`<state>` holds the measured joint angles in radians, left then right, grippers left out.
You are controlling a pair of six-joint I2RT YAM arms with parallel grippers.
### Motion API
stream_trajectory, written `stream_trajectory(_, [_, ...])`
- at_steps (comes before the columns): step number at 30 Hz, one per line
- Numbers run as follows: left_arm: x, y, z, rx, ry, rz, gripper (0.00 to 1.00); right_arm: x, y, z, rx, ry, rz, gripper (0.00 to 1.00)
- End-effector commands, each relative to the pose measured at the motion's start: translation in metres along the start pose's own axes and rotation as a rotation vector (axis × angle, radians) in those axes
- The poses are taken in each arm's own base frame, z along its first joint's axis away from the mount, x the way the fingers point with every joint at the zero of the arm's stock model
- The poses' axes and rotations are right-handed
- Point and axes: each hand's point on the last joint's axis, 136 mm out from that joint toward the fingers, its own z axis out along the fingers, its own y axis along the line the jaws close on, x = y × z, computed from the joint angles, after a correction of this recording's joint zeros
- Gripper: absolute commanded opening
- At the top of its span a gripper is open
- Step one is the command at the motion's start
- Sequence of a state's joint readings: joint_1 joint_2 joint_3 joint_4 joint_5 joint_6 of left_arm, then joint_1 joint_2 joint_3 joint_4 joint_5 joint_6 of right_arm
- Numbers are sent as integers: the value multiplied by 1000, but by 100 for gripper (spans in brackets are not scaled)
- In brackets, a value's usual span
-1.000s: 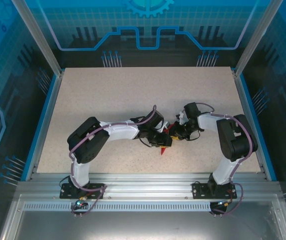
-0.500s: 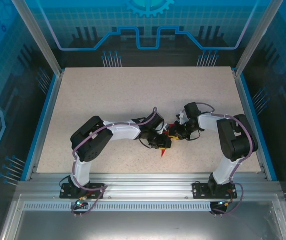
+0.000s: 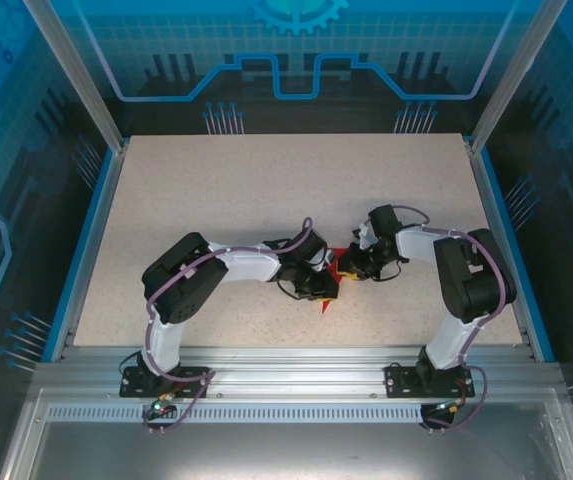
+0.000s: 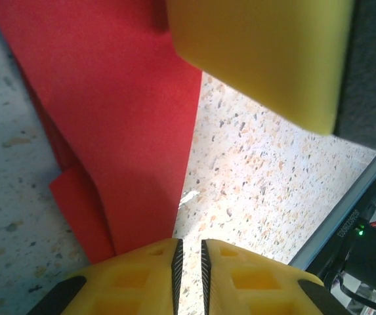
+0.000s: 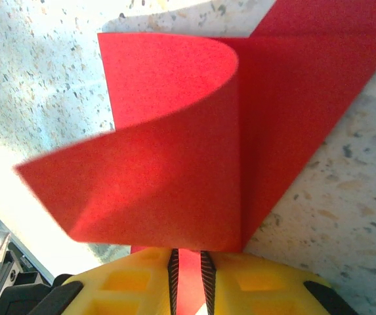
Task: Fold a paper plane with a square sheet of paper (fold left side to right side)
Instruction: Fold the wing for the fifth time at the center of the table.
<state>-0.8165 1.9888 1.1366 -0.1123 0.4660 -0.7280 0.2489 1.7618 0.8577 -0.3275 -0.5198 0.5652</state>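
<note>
Folding: right gripper (image 5: pixel 188 254) is clenching the square sheet of paper (image 5: pixel 174 164), arching it over for creasing.
Left gripper (image 4: pixel 189 246): likely anchoring at the paper's edge, jaws nearly together; grasp unclear.

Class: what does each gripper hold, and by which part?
The right gripper pinches the paper at its near edge. The left gripper is nearly shut beside the paper's pointed end; whether it holds it cannot be told.

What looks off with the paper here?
The sheet of paper isn't flat. It is pinched in the right gripper, and one layer bows up in a loose curl rather than a sharp crease. No tear is visible.
</note>
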Motion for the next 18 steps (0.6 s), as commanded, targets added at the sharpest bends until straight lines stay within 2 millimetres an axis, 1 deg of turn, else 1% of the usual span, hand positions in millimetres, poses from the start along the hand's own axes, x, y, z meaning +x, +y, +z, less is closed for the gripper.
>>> stream_trajectory(1, [26, 34, 8, -103, 69, -91, 20, 8, -30, 12, 110, 15, 50, 21])
stream_trajectory(3, [31, 39, 10, -112, 77, -109, 20, 4, -20, 9, 61, -3, 28, 21])
stream_trajectory(6, [37, 47, 12, -124, 82, -139, 18, -3, -5, -1, 3, -38, -4, 19])
stream_trajectory(9, [41, 50, 14, -117, 83, -155, 16, -7, 4, -14, -12, -71, -38, 14])
stream_trajectory(13, [41, 51, 13, -112, 79, -159, 12, -1, 11, -20, -31, -74, -59, 8])
stream_trajectory(18, [40, 51, 13, -110, 77, -160, 10, 12, 21, -14, -38, -59, -89, 6])
